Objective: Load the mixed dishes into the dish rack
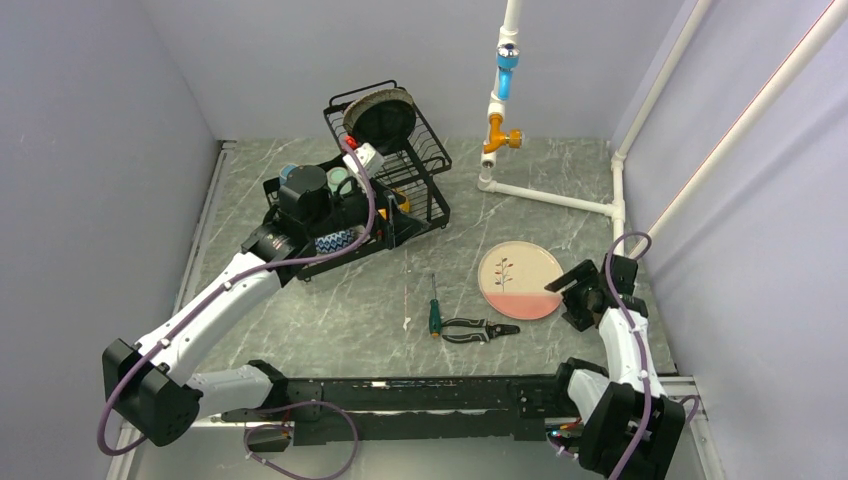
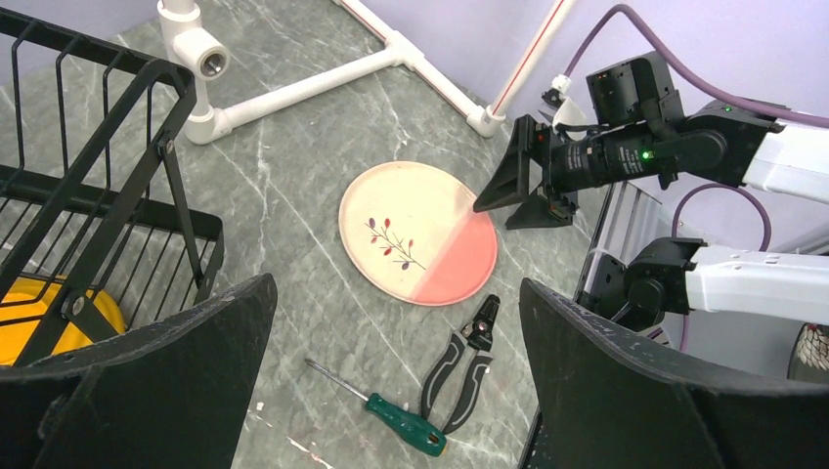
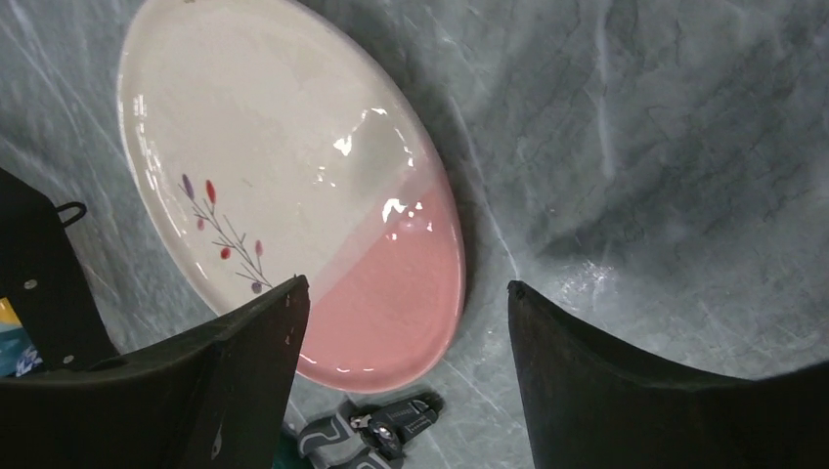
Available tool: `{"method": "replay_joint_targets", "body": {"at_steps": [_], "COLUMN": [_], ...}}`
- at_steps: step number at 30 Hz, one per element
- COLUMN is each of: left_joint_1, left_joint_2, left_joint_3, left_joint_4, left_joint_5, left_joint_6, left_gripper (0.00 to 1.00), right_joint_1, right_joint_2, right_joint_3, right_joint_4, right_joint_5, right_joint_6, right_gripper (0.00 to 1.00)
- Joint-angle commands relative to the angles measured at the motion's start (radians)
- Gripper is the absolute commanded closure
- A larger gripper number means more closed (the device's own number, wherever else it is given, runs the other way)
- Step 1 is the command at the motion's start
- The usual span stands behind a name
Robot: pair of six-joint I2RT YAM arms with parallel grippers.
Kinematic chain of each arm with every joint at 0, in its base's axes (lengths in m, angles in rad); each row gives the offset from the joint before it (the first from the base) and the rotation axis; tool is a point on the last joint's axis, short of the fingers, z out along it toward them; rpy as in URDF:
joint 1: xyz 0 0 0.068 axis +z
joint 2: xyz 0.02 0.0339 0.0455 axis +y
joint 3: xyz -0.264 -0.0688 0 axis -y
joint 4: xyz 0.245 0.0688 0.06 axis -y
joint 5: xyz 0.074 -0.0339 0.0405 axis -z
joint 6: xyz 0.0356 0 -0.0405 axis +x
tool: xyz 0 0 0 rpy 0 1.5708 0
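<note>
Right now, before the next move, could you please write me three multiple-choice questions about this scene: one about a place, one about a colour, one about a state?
1. Where does the pink-cream leaf-sprig plate lie?
A. on the floor
B. on the table, by the right tool
C. on a shelf

2. What colour is the handle of the screwdriver?
A. green
B. red
C. white

3. How is the left tool?
A. shut on a bowl
B. shut on a cable
C. open, holding nothing

Answers:
1 B: the plate lies flat on the grey marbled top, with the right tool at its edge.
2 A: the handle is green, next to the black pliers.
3 C: its fingers stand wide apart with nothing between them.
</note>
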Motion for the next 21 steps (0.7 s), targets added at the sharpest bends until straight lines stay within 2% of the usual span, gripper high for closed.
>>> {"method": "replay_joint_targets", "body": {"at_steps": [1,4,10,17,21], "left_joint_1": [-0.003,-0.003,-0.003,-0.002,-0.002], "left_joint_2": [-0.011,-0.009,-0.006,0.002,0.008], "left_joint_3": [0.034,0.039,0.042,0.042,0.044], "left_joint_4": [0.023,0.022,0.024,0.02,0.012], "left_joint_5": [0.025,0.027,0.022,0.014,0.01], "left_joint_6": [-0.021,-0.019,-0.013,-0.02,-0.018], "left_gripper": [0.01,0.01,0.01,0.01,0.0], "right_joint_1": [-0.007,-0.007,-0.007,-0.004,0.0], "right_joint_2": [0.021,0.043,0.071,0.098,0.112], "right_joint_3": [-0.028,-0.045,-0.054,-0.042,-0.048], "right_joint_4": [0.04,0.061,0.067,0.039,0.044], "right_joint_5": [-0.038,-0.054,-0.029,0.018,0.023], "right_joint_6": [0.008,0.016,0.01,0.003,0.004], "right_gripper": [0.31,0.44,0.53,0.68,0.71]}}
